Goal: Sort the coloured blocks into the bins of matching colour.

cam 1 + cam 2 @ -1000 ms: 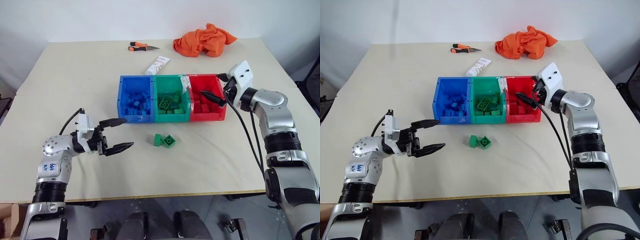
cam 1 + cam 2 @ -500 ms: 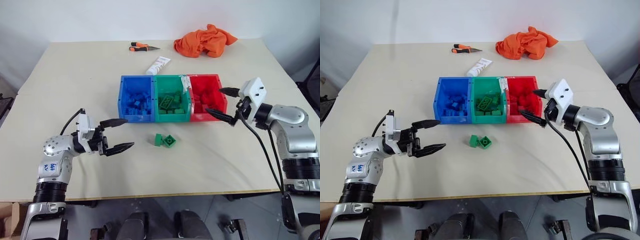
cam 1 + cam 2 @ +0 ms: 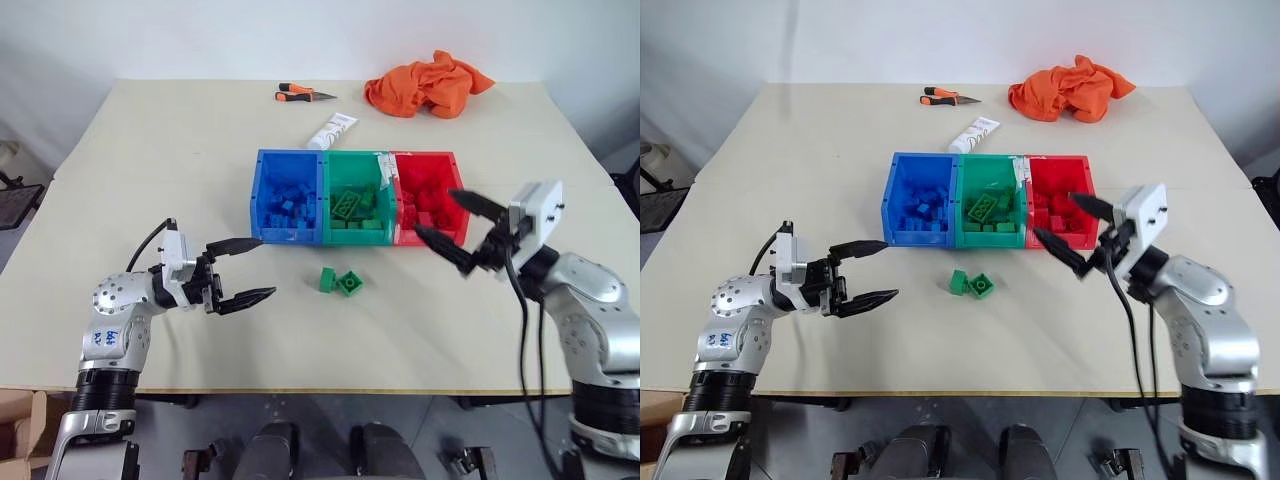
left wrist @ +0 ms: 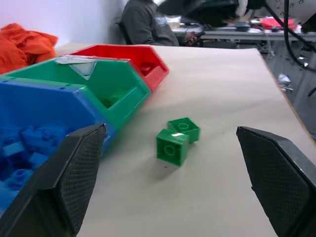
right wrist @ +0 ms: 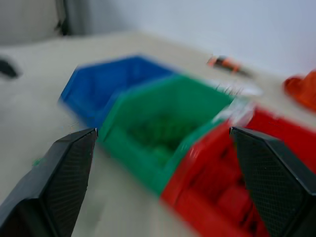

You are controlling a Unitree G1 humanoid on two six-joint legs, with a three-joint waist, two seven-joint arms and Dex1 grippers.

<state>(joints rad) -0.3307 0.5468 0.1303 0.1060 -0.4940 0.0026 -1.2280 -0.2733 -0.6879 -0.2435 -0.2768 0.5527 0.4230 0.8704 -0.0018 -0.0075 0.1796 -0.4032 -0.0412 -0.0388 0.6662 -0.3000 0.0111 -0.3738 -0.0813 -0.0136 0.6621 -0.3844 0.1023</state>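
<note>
Left eye view: two green blocks (image 3: 341, 281) lie touching on the surface (image 3: 150, 160), just in front of the green bin (image 3: 358, 200), which is the middle one between blue bin (image 3: 288, 197) and red bin (image 3: 428, 197). Left gripper (image 3: 248, 270) jaws wide, empty, beside the blocks. Right gripper (image 3: 455, 228) jaws wide, empty, before the red bin. Step: green blocks remaining. Next: close on one block, lift it over the green bin's front wall.
</note>
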